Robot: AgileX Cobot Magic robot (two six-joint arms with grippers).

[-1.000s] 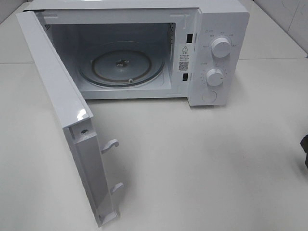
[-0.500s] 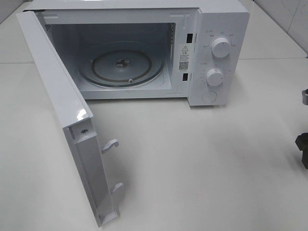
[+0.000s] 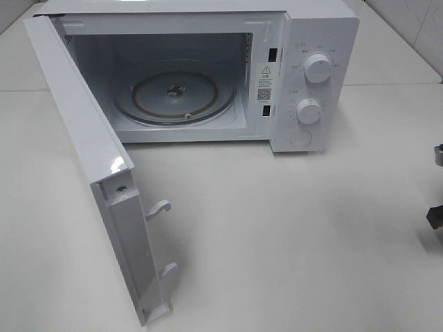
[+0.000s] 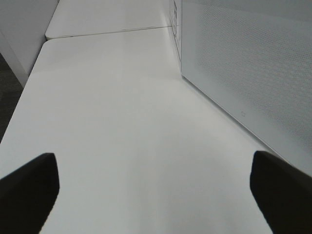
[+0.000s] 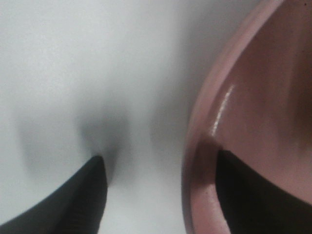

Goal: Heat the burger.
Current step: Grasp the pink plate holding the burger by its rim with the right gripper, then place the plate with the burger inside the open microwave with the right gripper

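Observation:
The burger is out of view in every frame. In the right wrist view my right gripper [image 5: 158,156] is open and straddles the rim of the salmon-pink dish [image 5: 253,92]. One finger [image 5: 253,195] is inside the dish against its wall. The other finger [image 5: 73,200] is outside, apart from the rim, above the white table. My left gripper [image 4: 153,156] is open and empty, its fingers wide apart well above the table. Neither gripper's fingers show in the exterior high view; only a dark bit of the right arm [image 3: 436,216] shows at the right edge.
The white microwave [image 3: 311,28] stands at the back with its door [image 3: 90,152] swung open toward the front left. Its glass turntable [image 3: 173,93] holds nothing. The door's outer face [image 4: 253,73] is close beside my left gripper. The table edge [image 4: 24,92] is on the other side.
At the right edge of the exterior high view the right arm came slightly into view, then sank and drew back toward the edge. The microwave and its door have not moved.

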